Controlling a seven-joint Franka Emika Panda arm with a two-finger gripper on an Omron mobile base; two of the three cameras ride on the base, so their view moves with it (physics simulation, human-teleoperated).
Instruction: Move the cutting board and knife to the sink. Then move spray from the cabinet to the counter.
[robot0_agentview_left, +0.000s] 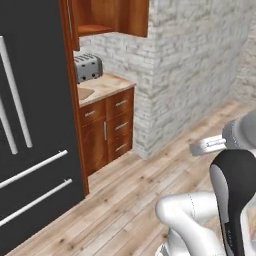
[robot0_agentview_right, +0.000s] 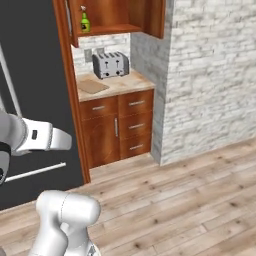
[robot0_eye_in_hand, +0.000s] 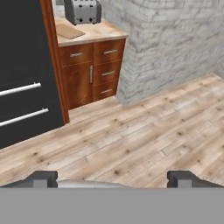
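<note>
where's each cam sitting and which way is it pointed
Left base view: behind the arm's left, facing the counter and toaster; white arm lower right.
Right base view: behind its right, facing the spray in the cabinet; arm lower left.
Hand view: on the hand, facing the floor; open claw.
All share toaster, counter, cutting board.

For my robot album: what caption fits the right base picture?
Green spray waits in the cabinet above toaster and cutting board.
</note>
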